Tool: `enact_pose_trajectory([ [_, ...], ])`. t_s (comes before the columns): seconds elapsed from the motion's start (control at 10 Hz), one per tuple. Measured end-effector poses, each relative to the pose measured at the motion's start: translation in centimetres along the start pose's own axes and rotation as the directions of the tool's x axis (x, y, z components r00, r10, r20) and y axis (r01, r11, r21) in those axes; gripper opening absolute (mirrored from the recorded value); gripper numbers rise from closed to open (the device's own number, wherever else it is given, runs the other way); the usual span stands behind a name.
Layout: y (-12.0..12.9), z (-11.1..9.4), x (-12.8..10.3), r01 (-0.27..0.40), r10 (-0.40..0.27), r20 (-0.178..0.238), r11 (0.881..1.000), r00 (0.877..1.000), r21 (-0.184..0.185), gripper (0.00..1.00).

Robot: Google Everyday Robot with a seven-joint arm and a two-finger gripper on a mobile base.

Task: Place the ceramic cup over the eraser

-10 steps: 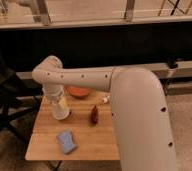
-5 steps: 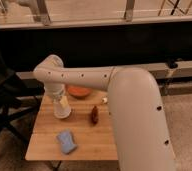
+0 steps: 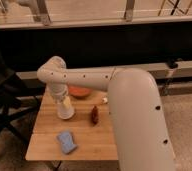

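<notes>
Hanging over the left side of the wooden bench (image 3: pixel 98 142), the hand (image 3: pixel 62 96) sits right at the top of the cream-white cup (image 3: pixel 65 109); it is closed, but whether it grips the cup, I cannot tell. The cup is at the bench surface, just beside an orange bowl (image 3: pixel 80 92) behind it. A small brown object (image 3: pixel 95 114) lies to its right. The blue eraser (image 3: pixel 66 141) lies nearer the front edge, apart from the cup.
</notes>
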Motion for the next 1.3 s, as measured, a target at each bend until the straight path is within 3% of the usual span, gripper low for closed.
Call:
enact_pose_trajectory([
  [0.6,0.31,0.45,0.09,0.000,0.000,0.009,1.000,1.000,-0.010,0.02],
  [0.8,0.33,0.46,0.01,0.004,-0.004,0.015,1.000,1.000,-0.015,0.17],
  [1.3,0.34,0.44,-0.24,0.014,-0.014,0.025,1.000,1.000,-0.024,0.68],
])
